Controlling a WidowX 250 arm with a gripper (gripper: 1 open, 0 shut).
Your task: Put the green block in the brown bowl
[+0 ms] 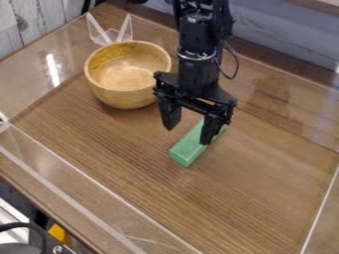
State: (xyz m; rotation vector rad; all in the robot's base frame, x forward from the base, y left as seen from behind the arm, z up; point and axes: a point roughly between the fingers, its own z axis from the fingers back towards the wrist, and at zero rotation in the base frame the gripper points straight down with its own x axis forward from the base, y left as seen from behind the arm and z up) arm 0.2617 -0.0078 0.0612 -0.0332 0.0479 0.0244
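1. There is a single view, set above the wooden table (119, 159) and looking down at it at a slant.
2. It faces toward twelve o'clock, where the table's far edge runs off the top right corner.
3. It stands fairly near: the table fills almost the whole frame, with the near edge cut off at seven o'clock.
4. The arm (201, 35) enters from twelve o'clock and reaches to the centre, the bowl (126, 74) lying at ten o'clock.
5. No second view exists, so nothing is shared.
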